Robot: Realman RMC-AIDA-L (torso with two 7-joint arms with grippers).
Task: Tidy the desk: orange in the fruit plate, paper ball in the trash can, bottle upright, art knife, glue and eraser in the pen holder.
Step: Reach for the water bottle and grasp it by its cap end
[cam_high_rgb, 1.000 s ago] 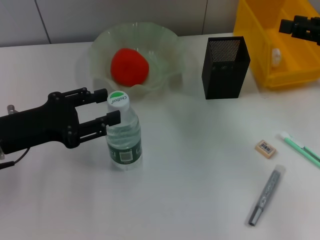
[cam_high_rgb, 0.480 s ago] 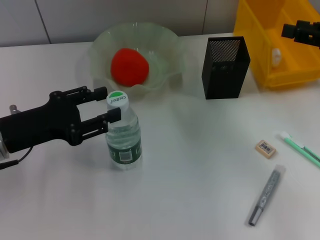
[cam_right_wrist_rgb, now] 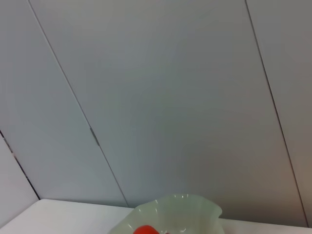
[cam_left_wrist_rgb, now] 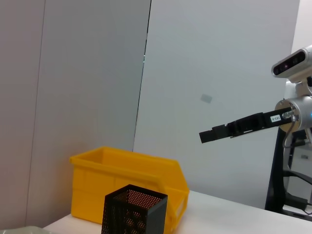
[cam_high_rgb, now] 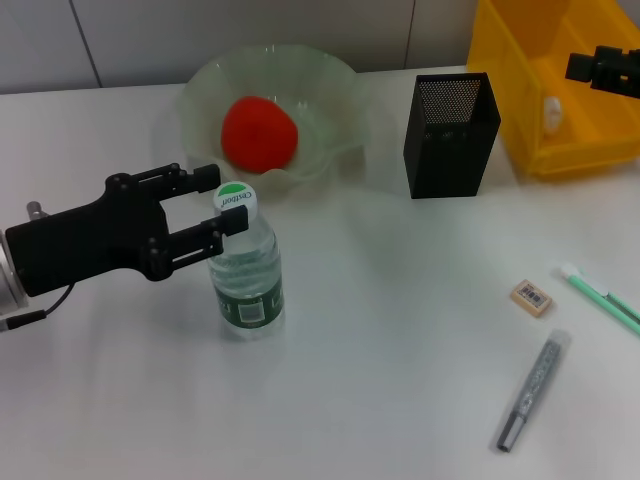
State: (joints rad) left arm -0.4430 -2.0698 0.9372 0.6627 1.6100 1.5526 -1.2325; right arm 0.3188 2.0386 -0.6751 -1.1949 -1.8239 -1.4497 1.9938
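On the white desk (cam_high_rgb: 380,330), left of centre: one clear water bottle (cam_high_rgb: 245,270), upright, white cap and green label. Left gripper (cam_high_rgb: 222,200) level with the cap, its two black fingers (cam_high_rgb: 190,178) parted, one on the far side of the cap and one on the near side; whether they touch the cap cannot be told.

Behind the bottle: pale green fruit plate (cam_high_rgb: 330,90) with wavy rim, holding one orange (cam_high_rgb: 258,132).

Right of the plate: black mesh pen holder (cam_high_rgb: 450,135), upright; nothing can be made out inside it. It also shows in the left wrist view (cam_left_wrist_rgb: 134,214), with the yellow bin (cam_left_wrist_rgb: 122,185) behind it.

Far right corner: yellow bin (cam_high_rgb: 540,90), with a small white item inside against its wall; what it is cannot be told.

Over the bin, at the frame edge: right gripper (cam_high_rgb: 600,70), seen only in part; jaw state cannot be told. The same arm shows in the left wrist view (cam_left_wrist_rgb: 214,134), held level in the air.

Near right part of the desk, all lying flat and apart from one another:
- eraser (cam_high_rgb: 531,297), tan with a printed label;
- green-and-white stick (cam_high_rgb: 600,297), running off the frame edge;
- grey pen-shaped tool (cam_high_rgb: 532,390), nearest the front edge.
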